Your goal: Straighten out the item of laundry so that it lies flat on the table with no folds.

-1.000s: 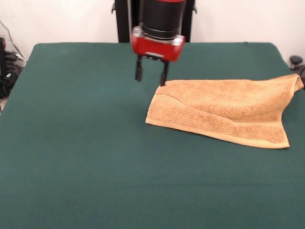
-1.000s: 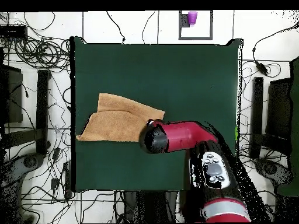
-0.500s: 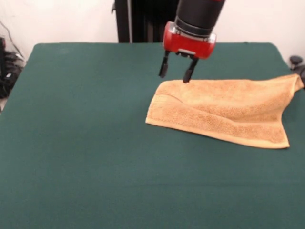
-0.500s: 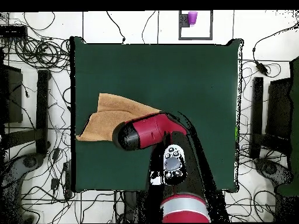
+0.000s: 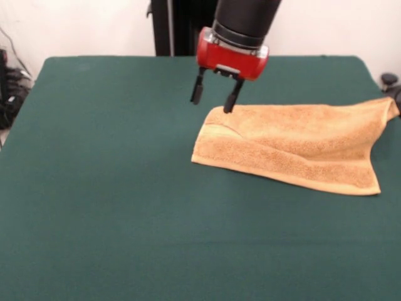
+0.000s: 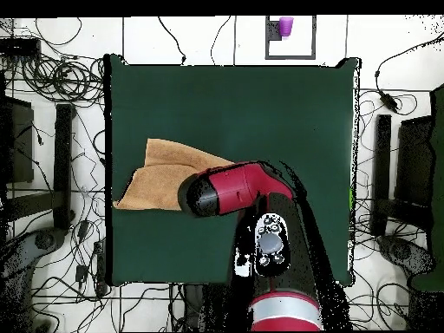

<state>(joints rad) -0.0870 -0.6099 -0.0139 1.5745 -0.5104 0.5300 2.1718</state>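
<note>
1. Since half a second ago my gripper (image 5: 214, 100) has slid a bit toward the front view's left, from over the towel's far edge to its far left corner; the towel has not shifted.
2. Around the table (image 5: 113, 188) in the overhead view I see tangled cables (image 6: 65, 78) on the floor, dark stands (image 6: 62, 165) on both sides, and a purple cup (image 6: 285, 26) beyond the far edge. None of it lies on the green top.
3. Overhead, the red arm (image 6: 234, 189) covers the towel's corner nearest the table's middle, so I can't check that part from above.
4. The towel (image 5: 294, 150) lies on the front view's right half of the table, with one corner reaching the right edge there. It is not flat: a layer is folded over along its length, and a crease runs near the left end.
5. The gripper is open, its two black fingers (image 5: 197, 92) spread and holding nothing.
6. One finger hangs just off the towel's far left corner over bare felt; the other is at the corner's edge. I can't tell if it touches the cloth.
</note>
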